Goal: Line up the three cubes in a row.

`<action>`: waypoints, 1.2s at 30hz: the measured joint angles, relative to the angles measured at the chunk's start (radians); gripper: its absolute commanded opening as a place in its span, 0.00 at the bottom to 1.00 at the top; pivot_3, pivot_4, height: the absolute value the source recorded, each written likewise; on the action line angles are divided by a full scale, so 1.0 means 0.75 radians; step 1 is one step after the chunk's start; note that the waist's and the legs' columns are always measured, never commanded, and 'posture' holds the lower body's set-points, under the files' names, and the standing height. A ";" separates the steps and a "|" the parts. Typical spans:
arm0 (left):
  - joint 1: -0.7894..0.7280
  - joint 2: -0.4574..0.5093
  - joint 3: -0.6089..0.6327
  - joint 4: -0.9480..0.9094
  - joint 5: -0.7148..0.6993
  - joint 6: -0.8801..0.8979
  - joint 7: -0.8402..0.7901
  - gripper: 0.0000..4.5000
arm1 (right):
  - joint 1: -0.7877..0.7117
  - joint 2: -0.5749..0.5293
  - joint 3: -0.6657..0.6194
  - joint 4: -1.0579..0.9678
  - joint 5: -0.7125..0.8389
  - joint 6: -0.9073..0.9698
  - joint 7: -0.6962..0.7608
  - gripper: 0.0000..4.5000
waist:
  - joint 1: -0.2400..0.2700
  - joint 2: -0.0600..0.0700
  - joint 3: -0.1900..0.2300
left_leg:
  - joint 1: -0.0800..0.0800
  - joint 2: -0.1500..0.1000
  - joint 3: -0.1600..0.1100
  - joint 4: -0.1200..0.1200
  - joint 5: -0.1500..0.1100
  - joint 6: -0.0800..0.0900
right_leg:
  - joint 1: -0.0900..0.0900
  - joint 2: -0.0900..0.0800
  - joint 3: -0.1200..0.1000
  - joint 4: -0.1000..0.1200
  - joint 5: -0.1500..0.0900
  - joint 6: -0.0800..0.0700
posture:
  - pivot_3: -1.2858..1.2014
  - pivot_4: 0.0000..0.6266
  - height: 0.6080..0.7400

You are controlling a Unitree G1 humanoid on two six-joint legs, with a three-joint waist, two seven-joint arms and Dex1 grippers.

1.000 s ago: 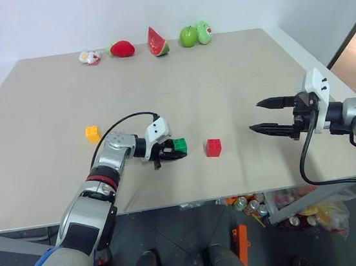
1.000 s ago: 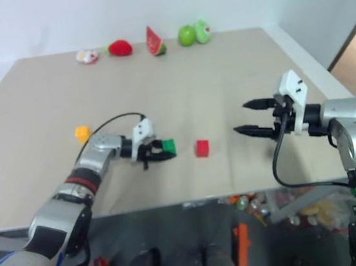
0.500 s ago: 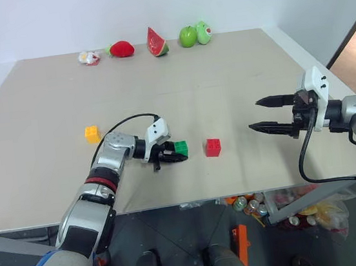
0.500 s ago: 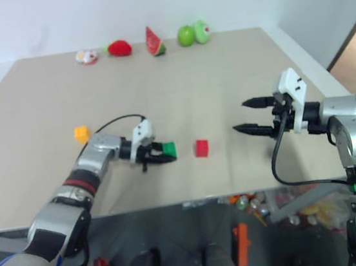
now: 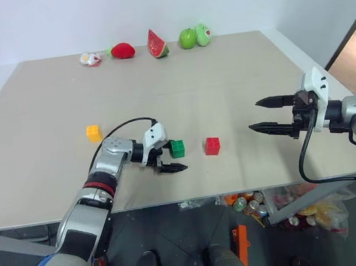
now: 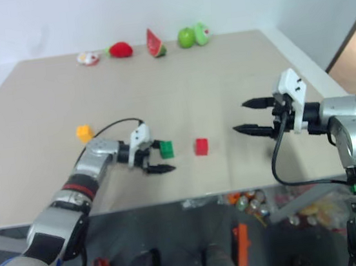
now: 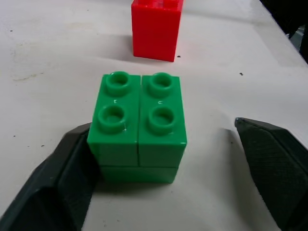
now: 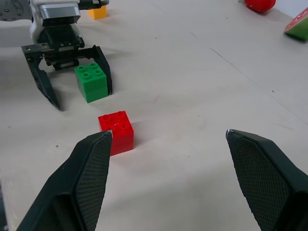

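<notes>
The green cube (image 5: 177,148) stands on the table, studs up, between the spread fingers of my left gripper (image 5: 175,156), which is open. One finger (image 7: 62,183) rests against the cube's side and the other stands well apart from it. The red cube (image 5: 213,145) sits a short way to the right of the green one, level with it. The yellow-orange cube (image 5: 93,132) lies farther left and a little farther back. My right gripper (image 5: 256,115) hovers open to the right of the red cube, holding nothing.
Toy fruits line the table's far edge: a strawberry (image 5: 122,49), a watermelon slice (image 5: 157,43) and a green apple (image 5: 188,37). The table's front edge (image 5: 186,200) runs just below the cubes. A bag of cans (image 5: 285,211) lies on the floor.
My left gripper has opened and let go of the green cube, which now rests on the table. The right arm has not moved.
</notes>
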State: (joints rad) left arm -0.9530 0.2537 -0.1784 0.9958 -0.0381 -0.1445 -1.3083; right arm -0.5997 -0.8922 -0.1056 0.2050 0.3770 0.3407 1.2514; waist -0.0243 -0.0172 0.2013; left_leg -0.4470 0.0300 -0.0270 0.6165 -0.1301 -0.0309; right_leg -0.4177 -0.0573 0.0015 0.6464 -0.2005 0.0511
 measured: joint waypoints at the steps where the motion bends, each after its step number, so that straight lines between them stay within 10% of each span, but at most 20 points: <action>1: 0.004 0.011 0.000 -0.008 -0.001 0.001 0.001 0.96 | -0.002 0.000 0.001 0.003 0.000 0.000 0.003 0.87 | -0.003 0.000 0.000 | 0.000 0.000 0.000 0.000 0.000 0.000 | 0.000 0.000 0.000 0.000 0.001 -0.001 | 0.52 0.24 1.00; 15: 0.264 0.438 0.218 -0.318 -0.115 0.143 0.048 0.96 | -0.091 0.022 0.027 0.018 0.002 0.002 0.039 0.87 | -0.018 0.000 0.000 | 0.000 0.003 0.001 -0.007 0.000 0.000 | -0.005 0.003 0.003 0.000 -0.004 -0.004 | 0.52 0.24 1.00; 26: 0.761 0.398 0.601 -1.308 -0.557 0.738 0.491 0.96 | -0.264 0.471 0.161 0.080 -0.143 -0.075 -0.349 0.87 | -0.027 0.000 0.000 | 0.003 0.007 0.003 -0.009 0.001 -0.001 | -0.006 0.006 0.003 0.002 -0.002 -0.006 | 0.52 0.24 1.00; 36: 0.985 0.349 0.864 -1.353 -0.573 0.780 0.982 0.96 | -0.310 0.566 0.196 0.173 -0.194 -0.128 -0.392 0.87 | 0.000 -0.002 -0.001 | 0.003 0.010 0.007 -0.009 0.002 -0.003 | -0.005 0.007 0.005 0.000 -0.002 -0.006 | 0.52 0.24 1.00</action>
State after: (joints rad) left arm -0.2140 0.5156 0.4692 -0.0190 -0.4681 0.4407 -0.5714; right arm -0.8326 -0.4679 0.0411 0.3345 0.2318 0.2448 0.9573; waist -0.0240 -0.0184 0.2009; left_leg -0.4450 0.0371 -0.0216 0.6095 -0.1284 -0.0333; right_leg -0.4217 -0.0520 0.0056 0.6467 -0.2018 0.0465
